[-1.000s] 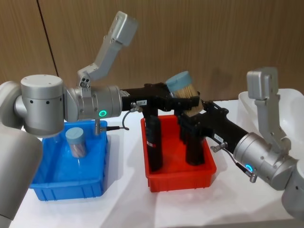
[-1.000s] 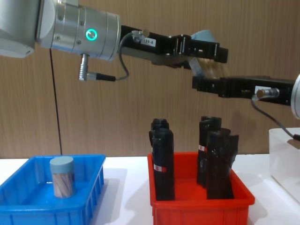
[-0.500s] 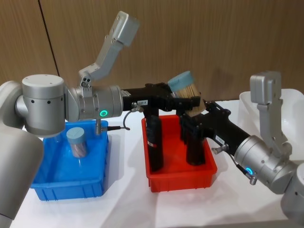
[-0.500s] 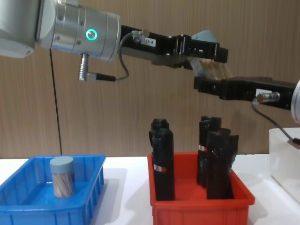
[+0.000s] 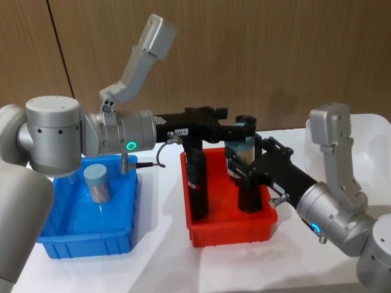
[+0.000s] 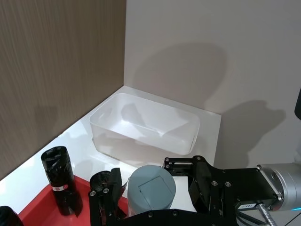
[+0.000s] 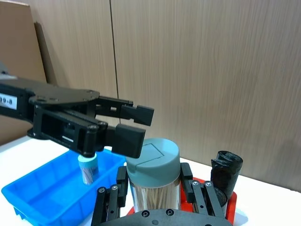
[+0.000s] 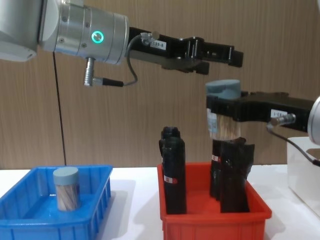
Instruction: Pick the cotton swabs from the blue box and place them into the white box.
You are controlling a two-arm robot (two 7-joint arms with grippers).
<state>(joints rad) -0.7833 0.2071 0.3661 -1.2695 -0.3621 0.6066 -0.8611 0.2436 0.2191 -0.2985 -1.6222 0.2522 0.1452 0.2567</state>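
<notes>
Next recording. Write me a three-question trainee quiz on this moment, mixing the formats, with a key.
1. Count the cotton swab jars standing in the blue box.
2. True or false: the left claw is shut on a jar.
3. The held jar in the right claw hangs over: A the blue box, B the red bin, C the white box.
Key: 1 one, the lone jar; 2 false, the left claw is open and empty; 3 B.
</notes>
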